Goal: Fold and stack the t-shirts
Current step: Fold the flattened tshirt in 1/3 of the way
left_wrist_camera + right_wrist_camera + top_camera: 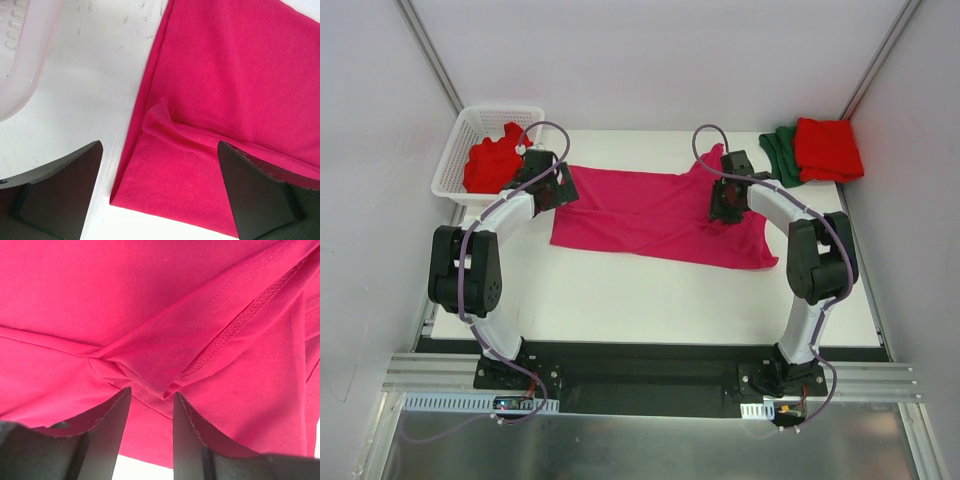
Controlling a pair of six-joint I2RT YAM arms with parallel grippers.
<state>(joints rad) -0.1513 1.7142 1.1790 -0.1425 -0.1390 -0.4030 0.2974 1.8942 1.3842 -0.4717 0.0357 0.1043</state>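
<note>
The pink t-shirt lies spread on the white tabletop in the middle of the top view, with some wrinkles on its right part. The left claw is spread wide over the left hem of this shirt; 1 finger stands over bare tabletop and the other over the cloth, and it holds nothing. The right claw is low over the right part of the same shirt. Its 2 fingers are near together, with a raised fold of pink cloth between their tips, but I cannot tell if they really press it. In the upper left of the top view a white basket holds a crumpled red t-shirt. In the upper right a folded red t-shirt lies on a folded green t-shirt.
</note>
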